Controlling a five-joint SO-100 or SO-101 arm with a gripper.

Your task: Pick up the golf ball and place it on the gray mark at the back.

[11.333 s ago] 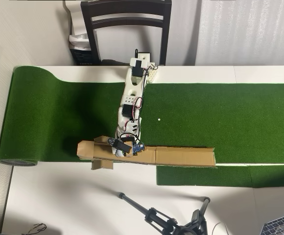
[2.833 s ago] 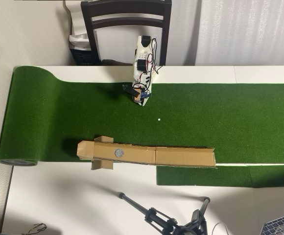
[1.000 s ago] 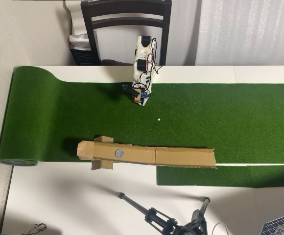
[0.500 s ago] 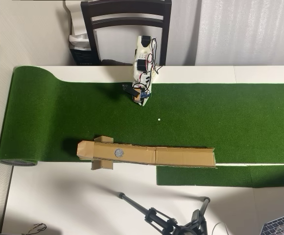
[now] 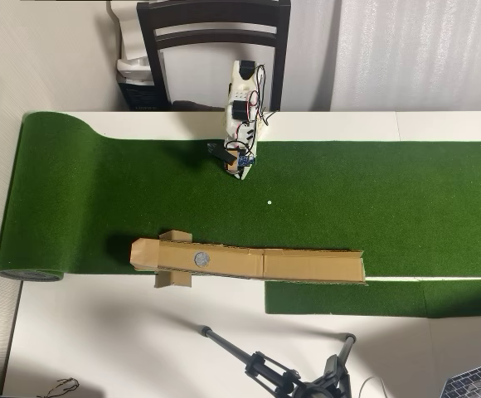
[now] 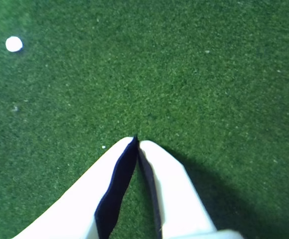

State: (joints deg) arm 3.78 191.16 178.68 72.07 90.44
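The gray mark point(image 5: 201, 259) is a small speckled circle on a long brown cardboard channel point(image 5: 307, 265) lying along the near edge of the turf in the overhead view. The golf ball is in view in both frames. My gripper point(image 6: 136, 140) is shut and empty, its white fingers point(image 6: 167, 184) meeting at the tips just above bare green turf. In the overhead view the gripper point(image 5: 239, 172) hangs low below the white arm point(image 5: 243, 91) at the far side of the turf, well away from the gray mark.
The tiny white golf ball sits on the green turf point(image 5: 390, 191) between arm and cardboard; it also shows in the wrist view point(image 6: 14, 44). A dark chair point(image 5: 216, 33) stands behind the arm. A black tripod point(image 5: 282, 373) lies on the white table.
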